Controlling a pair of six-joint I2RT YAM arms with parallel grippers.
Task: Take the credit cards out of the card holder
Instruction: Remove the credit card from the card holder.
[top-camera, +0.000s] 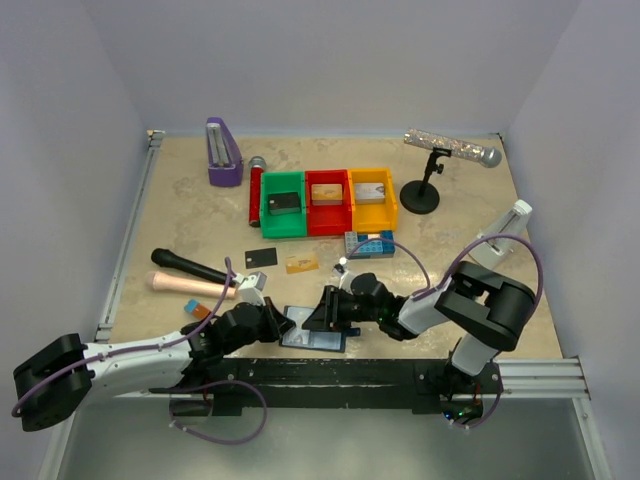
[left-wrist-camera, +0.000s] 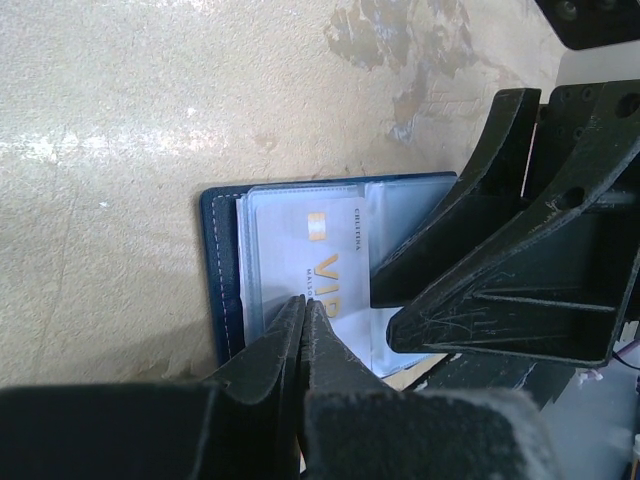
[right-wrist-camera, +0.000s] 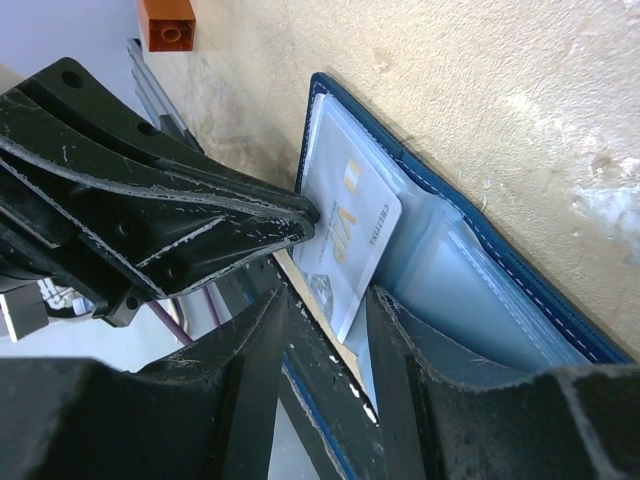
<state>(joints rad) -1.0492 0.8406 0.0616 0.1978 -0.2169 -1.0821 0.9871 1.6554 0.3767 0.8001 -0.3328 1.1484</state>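
Note:
The navy card holder lies open at the table's near edge, pale blue pockets up, and also shows in the left wrist view and the right wrist view. A silvery grey card with gold "VIP" lettering sticks partly out of a pocket; it also shows in the right wrist view. My left gripper is shut, its tips on this card. My right gripper is open, one finger on the inner pocket. A black card and a gold-tan card lie loose on the table.
Green, red and yellow bins stand mid-table, with a blue studded plate in front. A purple metronome, a microphone on a stand, two handled tools and an orange brick lie around.

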